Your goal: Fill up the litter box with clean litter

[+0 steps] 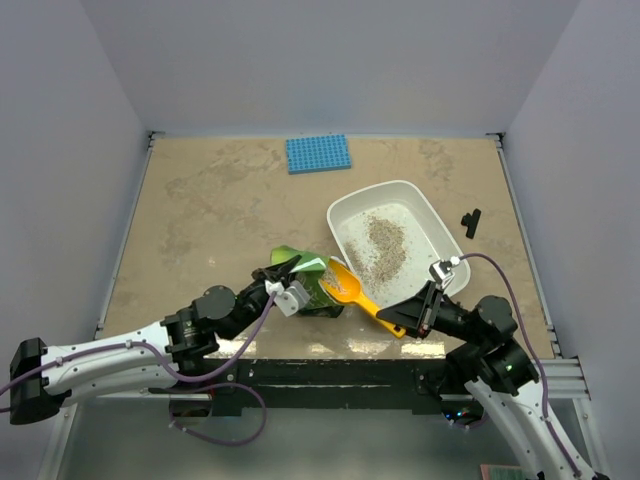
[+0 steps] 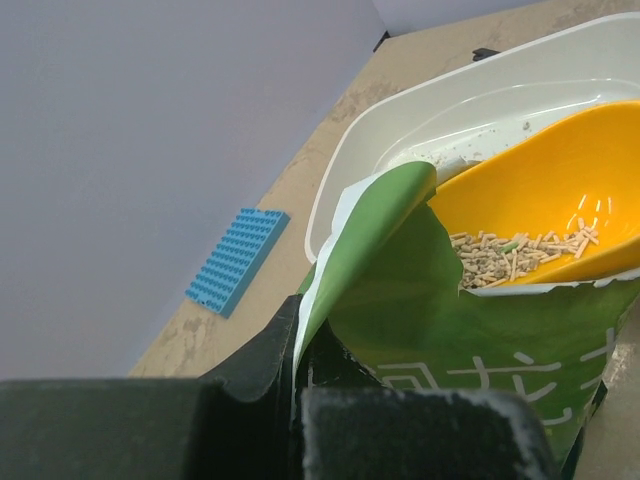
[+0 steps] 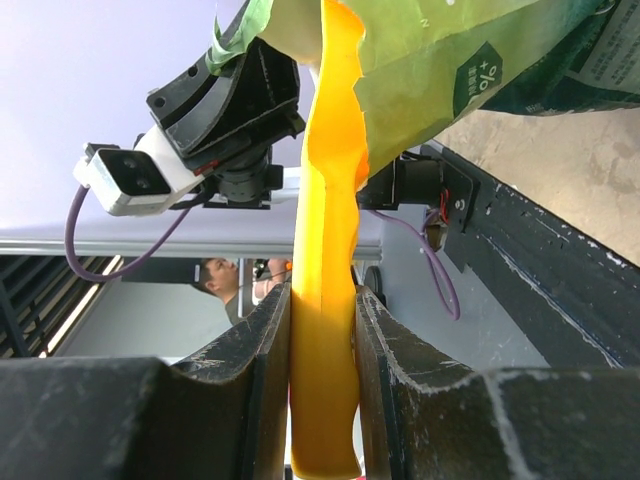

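Litter box (image 1: pixel 432 222) is seen from above at the right of centre of the frame, resting on the table (image 1: pixel 220 210), with a thin patch of clean litter (image 1: pixel 380 248) spread over its floor. A green bag (image 1: pixel 305 285) stands just left of the box's lower corner, and an orange scoop (image 1: pixel 355 293) is pushed bowl-first into the bag's mouth. The bag's left edge is pinched by the left gripper (image 1: pixel 282 272). The scoop's handle is clamped by the right gripper (image 1: pixel 402 320) at the lower right. A blue mat (image 1: pixel 318 153) lies well apart near the top of the frame.

From the left wrist, the bag (image 2: pixel 440 330) fills the lower right, and its torn rim is seen pressed between the closed jaws of the left gripper (image 2: pixel 298 400) at the bottom edge. The scoop (image 2: pixel 540 190) is seen inside the bag's mouth, a small load of pale pellet litter (image 2: pixel 520 255) lying in its bowl. The box (image 2: pixel 480 100) is seen behind it at the upper right, and the mat (image 2: pixel 238 258) at the left.

From the right wrist, the scoop's handle (image 3: pixel 325 350) runs up the middle of the frame and is squeezed on both sides by the right gripper (image 3: pixel 322 400). The bag (image 3: pixel 450 60) is seen at the top.
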Controlling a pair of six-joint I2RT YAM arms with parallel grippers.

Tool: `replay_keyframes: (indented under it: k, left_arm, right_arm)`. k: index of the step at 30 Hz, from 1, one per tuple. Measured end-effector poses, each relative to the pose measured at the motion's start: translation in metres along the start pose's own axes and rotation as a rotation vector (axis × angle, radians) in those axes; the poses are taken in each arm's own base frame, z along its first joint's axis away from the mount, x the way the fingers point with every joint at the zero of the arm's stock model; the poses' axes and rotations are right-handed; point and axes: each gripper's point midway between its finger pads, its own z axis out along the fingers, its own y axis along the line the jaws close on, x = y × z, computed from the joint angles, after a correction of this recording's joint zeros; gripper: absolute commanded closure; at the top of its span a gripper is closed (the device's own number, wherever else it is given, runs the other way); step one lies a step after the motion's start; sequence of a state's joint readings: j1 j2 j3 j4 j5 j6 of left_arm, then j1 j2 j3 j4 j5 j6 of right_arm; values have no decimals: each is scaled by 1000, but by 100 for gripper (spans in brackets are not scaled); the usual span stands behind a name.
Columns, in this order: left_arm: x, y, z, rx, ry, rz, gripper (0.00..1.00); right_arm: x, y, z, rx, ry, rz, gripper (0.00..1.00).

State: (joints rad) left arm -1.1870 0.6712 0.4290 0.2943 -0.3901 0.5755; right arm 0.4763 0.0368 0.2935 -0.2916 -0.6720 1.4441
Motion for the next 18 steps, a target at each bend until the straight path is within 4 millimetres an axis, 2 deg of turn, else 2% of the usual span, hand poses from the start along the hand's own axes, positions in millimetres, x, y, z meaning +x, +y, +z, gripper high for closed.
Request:
replay_keyframes:
  k: [8,18]
  left_arm:
    - [0,-13,16,38,14,-23,100]
    - [-1,-22,21,74,8,-50,100]
  right_arm:
    - [-2,3,0,3,-7,5,100]
    - [2,10,-11,46,-30,17,100]
